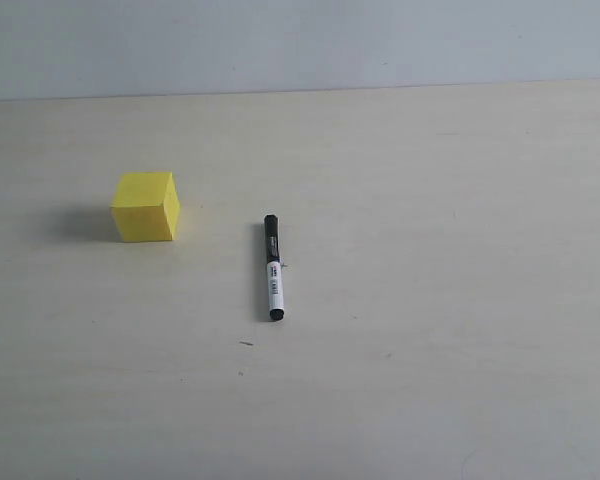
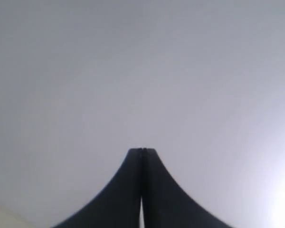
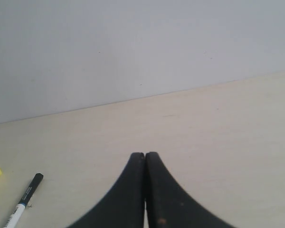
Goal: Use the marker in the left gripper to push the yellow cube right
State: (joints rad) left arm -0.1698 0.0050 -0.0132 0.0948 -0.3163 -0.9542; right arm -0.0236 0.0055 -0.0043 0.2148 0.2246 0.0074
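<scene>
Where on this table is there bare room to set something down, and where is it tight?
On the table, everything right of the marker is bare; so are the wide strip nearer the camera than both objects and the band behind them up to the wall. The only tight spot is the gap between the yellow cube and the marker.

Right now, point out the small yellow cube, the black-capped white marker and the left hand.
Small bright yellow cube [image 1: 146, 207]: exterior view, where its top and front faces meet.
Slim black-capped white marker [image 1: 273, 268]: exterior view, white barrel next to the cap.
Black left hand [image 2: 142, 152]: left wrist view, between the closed fingertips.
</scene>
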